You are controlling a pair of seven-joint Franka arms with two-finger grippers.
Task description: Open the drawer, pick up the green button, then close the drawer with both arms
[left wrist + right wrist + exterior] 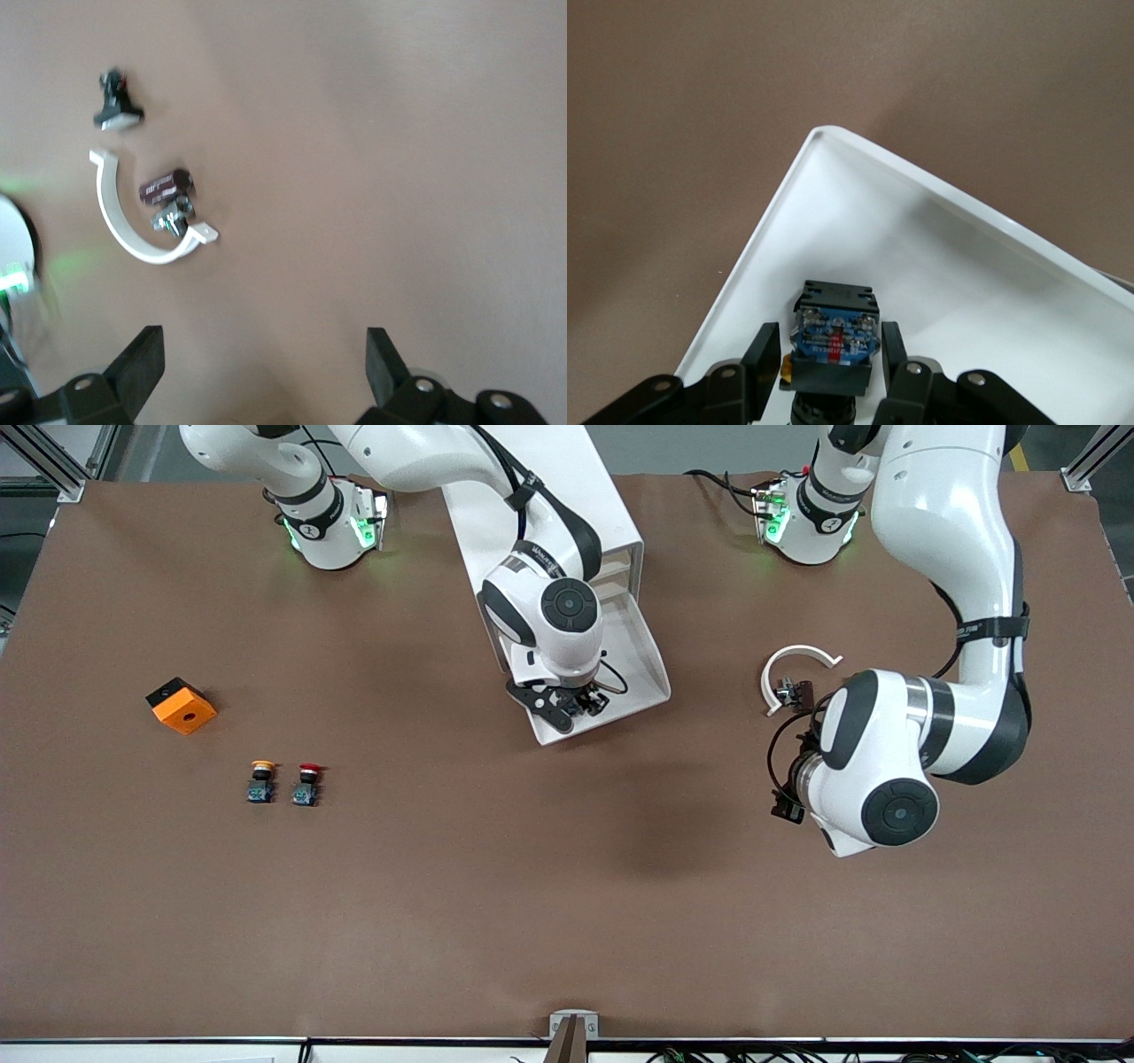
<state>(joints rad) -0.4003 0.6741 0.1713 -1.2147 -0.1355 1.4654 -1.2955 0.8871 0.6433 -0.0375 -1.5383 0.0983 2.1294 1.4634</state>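
Note:
The drawer (640, 677) stands pulled out of the white cabinet (540, 505), its white tray (939, 257) open to view. The button (833, 332) lies in the tray near its front corner. Its black body and blue base show, and its cap is hidden. My right gripper (576, 707) reaches down into the drawer, and its fingers (760, 354) press close on either side of the button's body. My left gripper (263, 354) hangs open over bare table toward the left arm's end, with nothing between its fingers.
A white curved clip (797, 666) with small dark parts (795, 689) lies just by the left hand. An orange block (182, 706), an orange-capped button (261, 779) and a red-capped button (307, 784) sit toward the right arm's end.

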